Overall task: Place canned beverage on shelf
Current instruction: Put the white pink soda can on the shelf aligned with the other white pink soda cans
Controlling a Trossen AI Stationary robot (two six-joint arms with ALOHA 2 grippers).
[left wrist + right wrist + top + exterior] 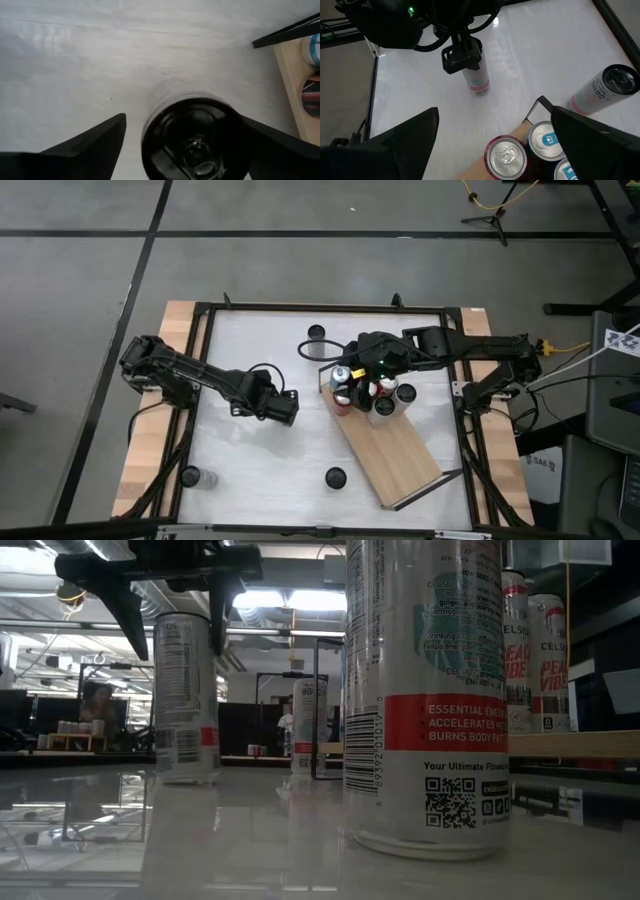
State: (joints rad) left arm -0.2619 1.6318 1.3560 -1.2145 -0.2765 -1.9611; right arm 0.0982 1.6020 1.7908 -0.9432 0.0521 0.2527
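A white canned beverage (477, 79) with a black top (192, 137) stands upright on the white tabletop. My left gripper (281, 408) hangs over it, pointing down, open, a finger on either side of its top (185, 625). The shelf (395, 450), a light-wood board with black wire rails, lies slantwise right of centre. Several cans (370, 392) stand at its far end. My right gripper (496, 116) hovers open above those cans (506, 155) and holds nothing. My left gripper's fingers come from above and stand beside the can's upper end. One finger (95, 142) shows a clear gap to the can. The other finger (272, 147) stands right at the rim, and I cannot tell whether it touches.
Loose cans stand on the table at the far middle (317, 333), the near middle (335, 477) and the near left (190, 476). The shelf's near half (410, 465) is bare wood. A black frame (200, 380) runs around the table.
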